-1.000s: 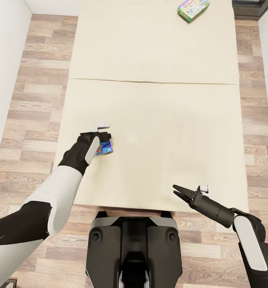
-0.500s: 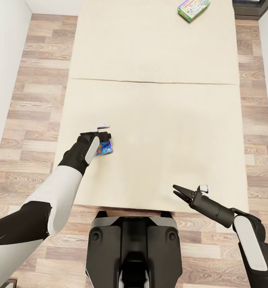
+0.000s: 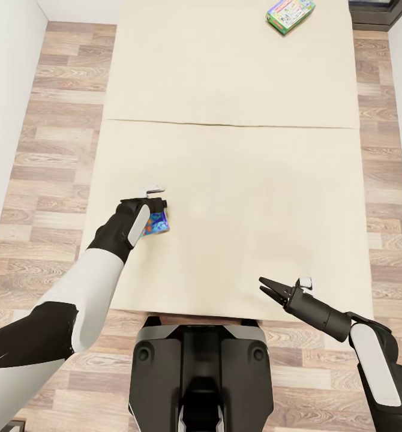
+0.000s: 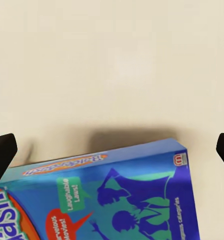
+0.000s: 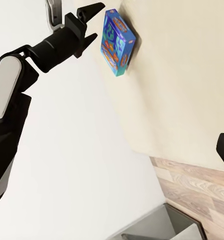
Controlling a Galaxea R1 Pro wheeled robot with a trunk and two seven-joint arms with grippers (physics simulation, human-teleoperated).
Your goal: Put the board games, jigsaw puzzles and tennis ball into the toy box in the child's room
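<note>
A blue board game (image 3: 157, 223) lies near the left front edge of the bed (image 3: 237, 180). My left gripper (image 3: 155, 210) hangs open right over it. In the left wrist view the blue board game (image 4: 106, 195) lies between the spread fingertips (image 4: 1, 155), with a shadow under its far edge. From the right wrist view, the left gripper (image 5: 89, 22) stands open beside the blue board game (image 5: 117, 42). A white-green board game (image 3: 290, 13) lies at the far right of the bed. My right gripper (image 3: 262, 285) is open and empty over the bed's front edge.
Wood-plank floor (image 3: 51, 120) runs along both sides of the bed. White walls (image 3: 9, 90) stand close on the left and right. My dark base (image 3: 200, 372) sits against the bed's front edge. A seam (image 3: 225, 124) splits the two mattresses.
The blue board game has shifted very slightly under the left gripper. Both arms have stayed nearly still.
</note>
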